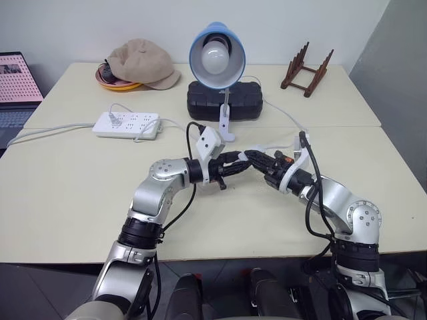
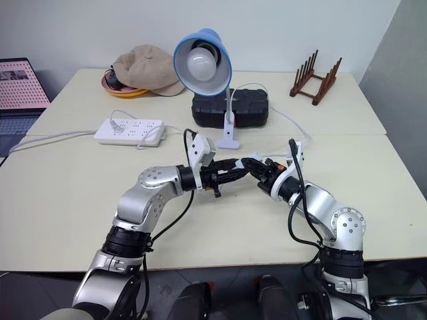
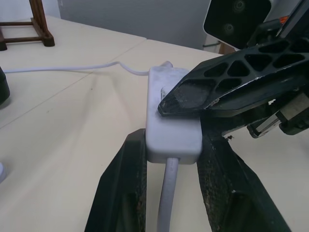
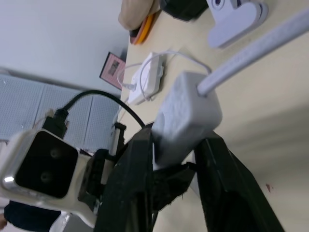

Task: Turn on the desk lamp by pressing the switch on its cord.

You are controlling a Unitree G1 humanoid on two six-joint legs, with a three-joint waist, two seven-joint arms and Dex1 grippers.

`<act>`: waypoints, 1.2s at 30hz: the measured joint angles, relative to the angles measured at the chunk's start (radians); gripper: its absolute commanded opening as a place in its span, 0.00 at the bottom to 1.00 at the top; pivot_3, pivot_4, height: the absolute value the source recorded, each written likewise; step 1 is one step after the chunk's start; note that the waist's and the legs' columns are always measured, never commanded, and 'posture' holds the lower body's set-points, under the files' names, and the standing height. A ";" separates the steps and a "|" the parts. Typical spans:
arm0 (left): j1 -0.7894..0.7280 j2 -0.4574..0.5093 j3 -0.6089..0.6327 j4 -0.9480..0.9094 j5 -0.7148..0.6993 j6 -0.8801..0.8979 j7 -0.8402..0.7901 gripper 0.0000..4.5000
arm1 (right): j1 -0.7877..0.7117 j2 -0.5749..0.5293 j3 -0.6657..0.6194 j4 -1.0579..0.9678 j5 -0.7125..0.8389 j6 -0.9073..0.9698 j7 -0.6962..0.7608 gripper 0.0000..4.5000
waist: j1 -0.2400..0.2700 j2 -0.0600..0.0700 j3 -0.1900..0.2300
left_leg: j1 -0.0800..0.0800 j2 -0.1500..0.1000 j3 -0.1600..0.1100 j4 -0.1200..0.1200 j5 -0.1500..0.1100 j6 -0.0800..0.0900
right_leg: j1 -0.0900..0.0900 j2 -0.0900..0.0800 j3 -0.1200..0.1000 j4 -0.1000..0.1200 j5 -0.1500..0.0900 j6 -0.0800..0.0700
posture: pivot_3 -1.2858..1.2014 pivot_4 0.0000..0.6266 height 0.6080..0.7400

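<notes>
The switch (image 3: 171,113) is gripped by both hands over the cream table (image 1: 67,193) by a white wall (image 1: 100,27).

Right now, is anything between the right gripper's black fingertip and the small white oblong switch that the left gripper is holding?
Nothing visible. The left gripper clamps the small white oblong switch by its sides, and the closing right gripper already rests a fingertip on its top face. The large white bulb looks unlit.

Blue desk lamp (image 1: 217,56) unlit, left end effector (image 1: 244,160) meeting right end effector (image 1: 259,160) above table (image 1: 67,200)
</notes>
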 measured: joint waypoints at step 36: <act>-0.207 0.136 -0.155 0.449 0.163 -0.222 -0.219 0.25 | 0.153 -0.728 0.179 -0.453 -0.683 -0.092 0.722 0.99 | 0.002 0.001 0.000 | -0.002 0.000 0.001 -0.001 0.000 0.000 | -0.001 0.000 0.000 -0.006 -0.003 -0.005 | 0.52 0.24 1.00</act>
